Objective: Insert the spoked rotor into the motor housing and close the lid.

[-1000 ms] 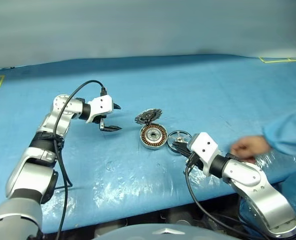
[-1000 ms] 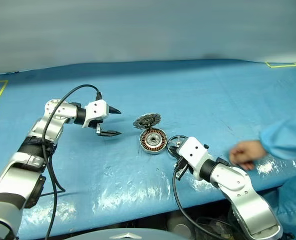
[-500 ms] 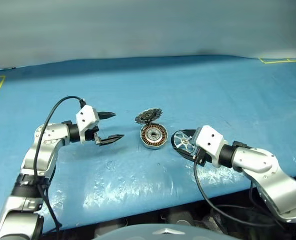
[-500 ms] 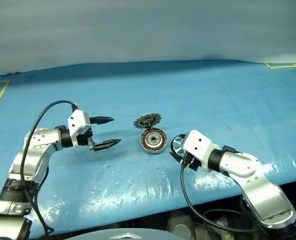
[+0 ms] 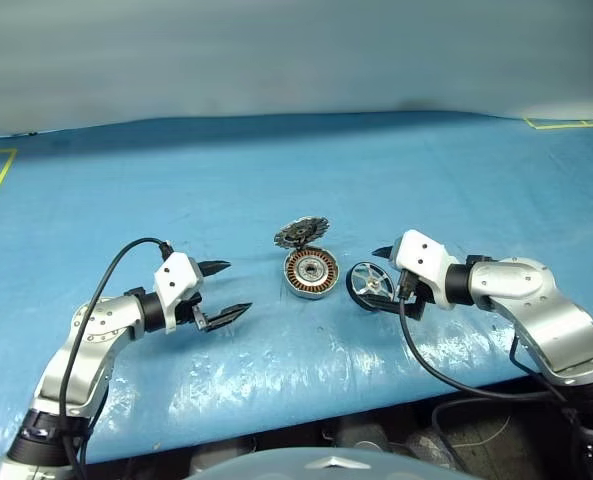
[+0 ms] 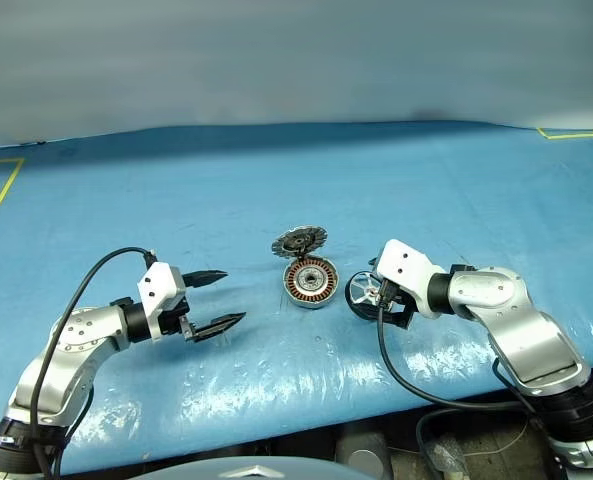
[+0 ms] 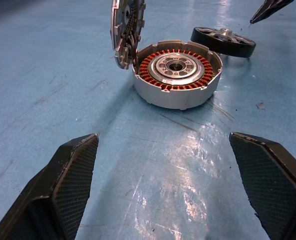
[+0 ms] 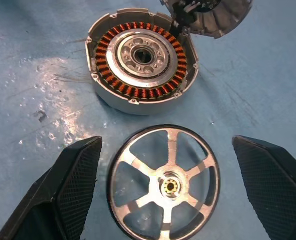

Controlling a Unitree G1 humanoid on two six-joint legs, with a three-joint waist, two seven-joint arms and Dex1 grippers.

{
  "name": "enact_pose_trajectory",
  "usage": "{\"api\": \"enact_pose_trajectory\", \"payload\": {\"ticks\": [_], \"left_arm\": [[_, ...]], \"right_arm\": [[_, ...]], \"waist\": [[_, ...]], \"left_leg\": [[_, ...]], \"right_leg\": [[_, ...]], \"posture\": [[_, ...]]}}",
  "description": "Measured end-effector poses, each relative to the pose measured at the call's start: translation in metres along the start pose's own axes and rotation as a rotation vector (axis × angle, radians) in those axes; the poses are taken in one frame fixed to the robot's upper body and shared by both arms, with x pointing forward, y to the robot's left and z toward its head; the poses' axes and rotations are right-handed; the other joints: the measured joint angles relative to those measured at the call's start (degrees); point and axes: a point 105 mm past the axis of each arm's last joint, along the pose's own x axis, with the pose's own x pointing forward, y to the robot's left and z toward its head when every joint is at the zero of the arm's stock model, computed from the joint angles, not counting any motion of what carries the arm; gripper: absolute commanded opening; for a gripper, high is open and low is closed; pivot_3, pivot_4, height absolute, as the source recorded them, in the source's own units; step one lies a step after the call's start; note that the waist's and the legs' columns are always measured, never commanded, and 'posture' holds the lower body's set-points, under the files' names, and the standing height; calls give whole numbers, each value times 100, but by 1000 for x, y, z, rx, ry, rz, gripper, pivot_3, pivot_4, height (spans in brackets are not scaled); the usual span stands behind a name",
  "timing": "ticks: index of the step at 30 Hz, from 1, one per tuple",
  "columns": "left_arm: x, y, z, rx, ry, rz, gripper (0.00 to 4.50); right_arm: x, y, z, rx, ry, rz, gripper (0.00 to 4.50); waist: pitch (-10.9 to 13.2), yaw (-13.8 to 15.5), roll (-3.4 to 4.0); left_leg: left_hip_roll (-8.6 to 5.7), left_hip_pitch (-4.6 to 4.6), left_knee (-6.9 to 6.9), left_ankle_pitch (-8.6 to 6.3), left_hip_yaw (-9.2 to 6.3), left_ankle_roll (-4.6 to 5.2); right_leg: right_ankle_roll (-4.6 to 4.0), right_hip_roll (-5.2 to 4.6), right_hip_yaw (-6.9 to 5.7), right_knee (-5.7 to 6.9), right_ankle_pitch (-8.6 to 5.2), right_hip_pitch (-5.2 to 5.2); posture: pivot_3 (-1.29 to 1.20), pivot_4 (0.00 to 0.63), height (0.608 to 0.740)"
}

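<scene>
Both claws wide open, empty; spoked rotor [image 8: 163, 184] untouched

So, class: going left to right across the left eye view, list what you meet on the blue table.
Left end effector → motor housing with its lid raised behind → spoked rotor → right end effector.

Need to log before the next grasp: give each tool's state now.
Left tool: open, holding nothing, short of the motor housing.
Right tool: open, empty, fingers either side of the spoked rotor.
</scene>
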Motion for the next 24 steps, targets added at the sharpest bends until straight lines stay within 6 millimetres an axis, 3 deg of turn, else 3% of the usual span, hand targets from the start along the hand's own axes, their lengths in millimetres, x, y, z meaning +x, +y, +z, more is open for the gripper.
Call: {"api": "enact_pose_trajectory", "payload": {"ticks": [9, 21, 24], "left_arm": [[0, 0, -5, -40, 7, 25, 4500], [5, -3, -7, 4, 40, 3, 4500], [5, -3, -8, 23, 59, 2, 4500]], "right_arm": [[6, -11, -24, 156, 44, -31, 4403], [10, -5, -33, 173, 72, -18, 4403], [10, -2, -33, 161, 74, -13, 3762]], "waist": [[0, 1, 1], [0, 0, 1], [-1, 1, 2]], "left_leg": [[-1, 0, 2, -1, 2, 1], [-1, 0, 1, -1, 2, 2], [-1, 0, 1, -1, 2, 1]], "right_leg": [[0, 0, 1, 0, 0, 0], [0, 0, 1, 0, -1, -1], [-1, -1, 1, 0, -1, 0]], "posture": [[0, 150, 740], [0, 150, 740], [0, 150, 740]]}}
